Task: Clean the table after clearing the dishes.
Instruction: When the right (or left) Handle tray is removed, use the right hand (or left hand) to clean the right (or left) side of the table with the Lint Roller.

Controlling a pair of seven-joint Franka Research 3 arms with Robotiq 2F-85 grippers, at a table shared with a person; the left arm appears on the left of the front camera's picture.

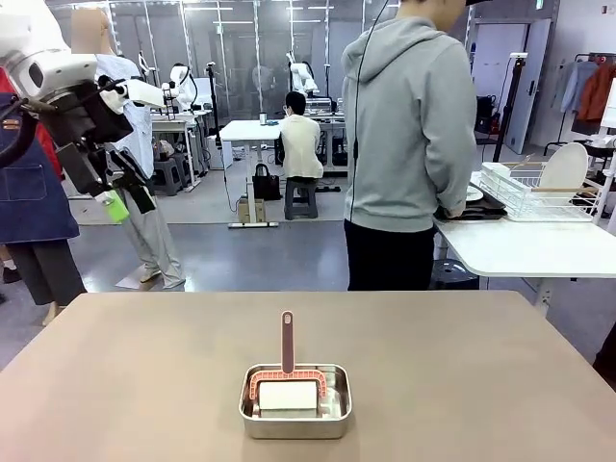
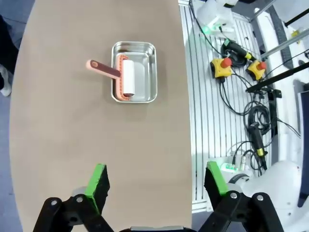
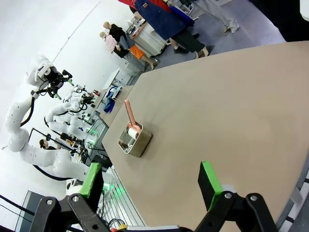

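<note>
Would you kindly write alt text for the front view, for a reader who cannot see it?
A small steel pan holding a pink-handled roller sits on a brown table. The left gripper hangs open at upper left; beyond the table a person in a grey hoodie stands with back turned.

Front and centre sits a small rectangular steel pan [image 1: 294, 424], shallow with rounded corners. Lying in it is a lint roller with a white roll and salmon-pink frame [image 1: 289, 395], and its long pink handle pokes up over the pan's far rim. Beyond, a person in a grey hooded sweatshirt and black trousers [image 1: 409, 144] stands with their back to us, facing a smaller white worktop [image 1: 520, 252] on the right. A white wire dish rack [image 1: 525, 198] rests on that worktop. Further back, someone in a cream top [image 1: 300, 144] sits on a stool. From the left wrist, two yellow boxes with red buttons [image 2: 222, 68] lie among black cables [image 2: 241, 104] on a ribbed metal base.
</note>
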